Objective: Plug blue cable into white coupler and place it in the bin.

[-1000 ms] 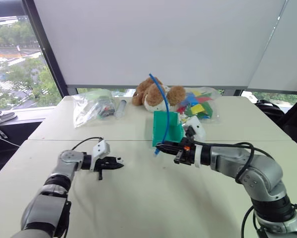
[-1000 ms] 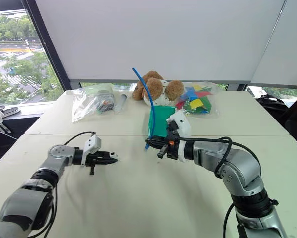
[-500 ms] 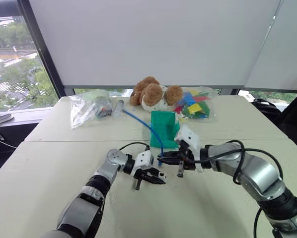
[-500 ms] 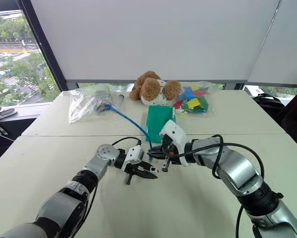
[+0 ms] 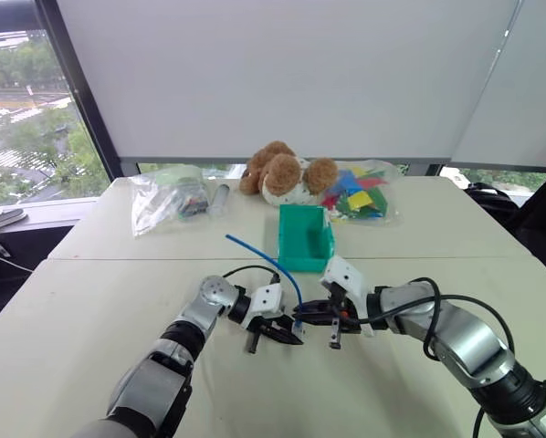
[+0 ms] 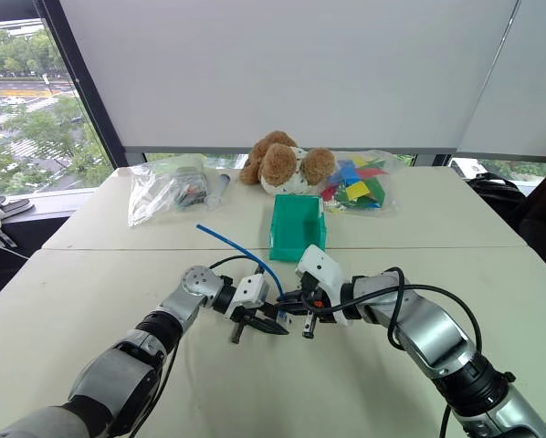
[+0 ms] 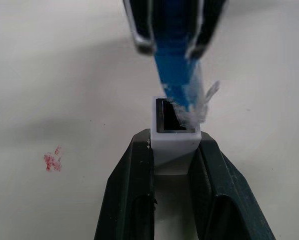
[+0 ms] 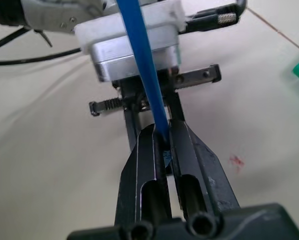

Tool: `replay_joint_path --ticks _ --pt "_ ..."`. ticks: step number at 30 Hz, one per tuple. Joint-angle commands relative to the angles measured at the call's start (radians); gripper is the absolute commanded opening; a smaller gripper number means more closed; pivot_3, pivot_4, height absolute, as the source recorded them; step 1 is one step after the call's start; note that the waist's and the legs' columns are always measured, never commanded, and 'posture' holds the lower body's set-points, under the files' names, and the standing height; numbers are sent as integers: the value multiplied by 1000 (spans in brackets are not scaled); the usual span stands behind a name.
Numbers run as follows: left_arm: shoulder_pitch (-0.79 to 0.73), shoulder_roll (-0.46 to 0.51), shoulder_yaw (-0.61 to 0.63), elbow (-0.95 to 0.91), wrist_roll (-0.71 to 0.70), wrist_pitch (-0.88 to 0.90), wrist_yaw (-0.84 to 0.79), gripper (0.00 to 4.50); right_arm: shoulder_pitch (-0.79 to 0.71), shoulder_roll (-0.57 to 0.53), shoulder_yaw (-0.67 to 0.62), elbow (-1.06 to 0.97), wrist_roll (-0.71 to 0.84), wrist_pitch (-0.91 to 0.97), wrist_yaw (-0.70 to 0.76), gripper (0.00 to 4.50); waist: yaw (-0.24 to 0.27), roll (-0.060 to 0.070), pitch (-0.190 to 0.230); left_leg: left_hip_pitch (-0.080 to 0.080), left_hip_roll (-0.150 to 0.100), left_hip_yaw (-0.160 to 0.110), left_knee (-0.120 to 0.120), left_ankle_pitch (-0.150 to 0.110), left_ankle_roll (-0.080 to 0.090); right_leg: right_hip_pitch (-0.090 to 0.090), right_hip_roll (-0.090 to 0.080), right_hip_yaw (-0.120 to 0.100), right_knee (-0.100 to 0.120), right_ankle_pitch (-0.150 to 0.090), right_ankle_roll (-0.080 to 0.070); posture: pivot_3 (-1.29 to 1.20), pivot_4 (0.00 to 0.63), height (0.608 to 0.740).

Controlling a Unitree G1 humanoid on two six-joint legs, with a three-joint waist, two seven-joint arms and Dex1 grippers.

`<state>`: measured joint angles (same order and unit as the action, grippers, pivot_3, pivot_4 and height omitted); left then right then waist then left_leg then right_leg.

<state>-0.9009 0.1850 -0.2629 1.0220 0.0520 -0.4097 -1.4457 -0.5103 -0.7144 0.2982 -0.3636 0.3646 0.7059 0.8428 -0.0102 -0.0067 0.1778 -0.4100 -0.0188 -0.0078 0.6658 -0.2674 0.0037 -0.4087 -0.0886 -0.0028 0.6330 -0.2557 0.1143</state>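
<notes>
My left gripper (image 7: 174, 145) is shut on the white coupler (image 7: 173, 141), whose dark socket faces outward. The clear plug at the end of the blue cable (image 7: 175, 85) sits at the mouth of that socket, tilted; how deep it goes I cannot tell. My right gripper (image 8: 161, 134) is shut on the blue cable (image 8: 139, 55) just behind the plug. Both grippers meet tip to tip low over the table's middle, left gripper (image 5: 289, 338) and right gripper (image 5: 302, 319). The cable (image 5: 259, 255) arcs up and back toward the left. The teal bin (image 5: 305, 239) stands open just beyond them.
Behind the bin sits a brown teddy bear (image 5: 282, 173). A clear bag of coloured pieces (image 5: 364, 196) lies to its right, and another clear bag (image 5: 168, 196) and a grey tube (image 5: 220, 196) to its left. A small red mark (image 7: 52, 161) is on the tabletop.
My left gripper swung in from the left to meet the right one at the table's middle. The right gripper sank, and the cable's free end dropped from upright to a low arc leaning left.
</notes>
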Motion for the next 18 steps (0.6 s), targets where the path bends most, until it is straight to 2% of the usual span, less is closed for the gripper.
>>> replay_joint_path --ticks 1,10,18 --pt "-8 10 -13 12 19 -6 6 337 8 12 -7 9 -24 -36 9 0 0 0 0 0 0 0 0 0 0 0 0 0 0 0 0 0 150 740" --pt "-10 10 -16 11 21 -5 -9 337 11 7 11 38 -83 -94 35 0 0 0 0 0 0 0 0 0 0 0 0 0 0 0 0 0 150 740" --pt "-12 9 -14 11 20 -5 -13 337 -18 2 48 75 -138 -175 133 0 -1 0 0 0 0 0 0 0 0 0 0 0 0 0 0 0 150 740"
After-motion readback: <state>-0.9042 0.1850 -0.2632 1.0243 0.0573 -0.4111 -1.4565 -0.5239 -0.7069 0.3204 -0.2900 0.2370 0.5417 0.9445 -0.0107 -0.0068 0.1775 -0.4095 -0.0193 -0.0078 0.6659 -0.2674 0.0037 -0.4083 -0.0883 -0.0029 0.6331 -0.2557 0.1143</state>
